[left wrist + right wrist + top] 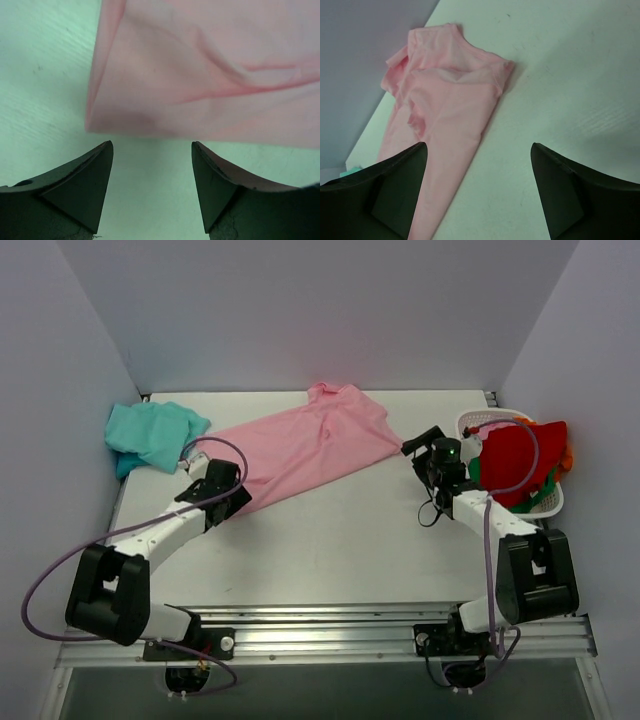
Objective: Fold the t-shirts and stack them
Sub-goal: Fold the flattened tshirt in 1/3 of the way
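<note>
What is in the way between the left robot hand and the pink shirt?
Nothing visible. The left gripper is open, just short of the pink t-shirt, with only bare table between them.

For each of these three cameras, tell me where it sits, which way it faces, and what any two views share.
Top external: above and behind the arm bases, looking down over the table; left arm and right arm show.
Left wrist: on the left arm, looking down at the edge of the pink t-shirt; left fingers, open, show.
Right wrist: on the right arm, looking low across the table along that shirt; right fingers, open, show.
Shared: all three see the pink t-shirt.
</note>
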### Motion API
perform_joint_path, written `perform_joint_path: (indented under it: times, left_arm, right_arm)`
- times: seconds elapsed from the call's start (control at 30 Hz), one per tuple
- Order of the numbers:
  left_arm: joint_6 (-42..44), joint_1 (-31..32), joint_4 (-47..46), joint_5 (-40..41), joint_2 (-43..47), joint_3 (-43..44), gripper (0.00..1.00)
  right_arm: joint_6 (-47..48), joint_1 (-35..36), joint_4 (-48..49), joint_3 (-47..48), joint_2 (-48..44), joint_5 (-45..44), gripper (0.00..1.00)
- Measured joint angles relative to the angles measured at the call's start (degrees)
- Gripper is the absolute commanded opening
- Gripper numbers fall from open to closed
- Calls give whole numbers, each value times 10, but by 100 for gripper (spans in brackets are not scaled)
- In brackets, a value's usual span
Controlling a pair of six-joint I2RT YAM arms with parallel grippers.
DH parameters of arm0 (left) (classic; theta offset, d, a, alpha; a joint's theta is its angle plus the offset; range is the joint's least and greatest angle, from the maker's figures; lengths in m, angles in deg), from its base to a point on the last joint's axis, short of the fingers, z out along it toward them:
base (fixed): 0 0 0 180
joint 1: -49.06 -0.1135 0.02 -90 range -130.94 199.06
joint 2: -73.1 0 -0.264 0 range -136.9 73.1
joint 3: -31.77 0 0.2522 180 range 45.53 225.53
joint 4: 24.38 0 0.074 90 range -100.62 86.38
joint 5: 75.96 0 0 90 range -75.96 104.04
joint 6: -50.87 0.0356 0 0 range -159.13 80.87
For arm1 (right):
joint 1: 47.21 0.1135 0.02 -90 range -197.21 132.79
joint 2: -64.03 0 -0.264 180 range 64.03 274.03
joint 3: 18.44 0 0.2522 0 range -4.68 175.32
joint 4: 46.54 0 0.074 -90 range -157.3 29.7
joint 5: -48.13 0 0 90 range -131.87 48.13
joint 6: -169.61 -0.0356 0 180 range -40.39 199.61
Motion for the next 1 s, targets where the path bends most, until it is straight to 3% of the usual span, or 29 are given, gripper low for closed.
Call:
perform_joint_path:
  times: [0.3,0.6,0.8,1.0]
  left_arm:
    - [-87,72,0,-1,84,-117,73]
    - [-150,76,-1,33,132,-150,73]
    - [-167,75,-13,57,126,-151,75]
    - [-165,37,-59,45,57,-150,75]
  right_arm:
    - [-4,16,-3,-45,-3,6,79]
    - [-5,29,22,-11,103,12,78]
    - [-7,29,44,29,170,17,77]
    - [-10,28,57,81,235,23,76]
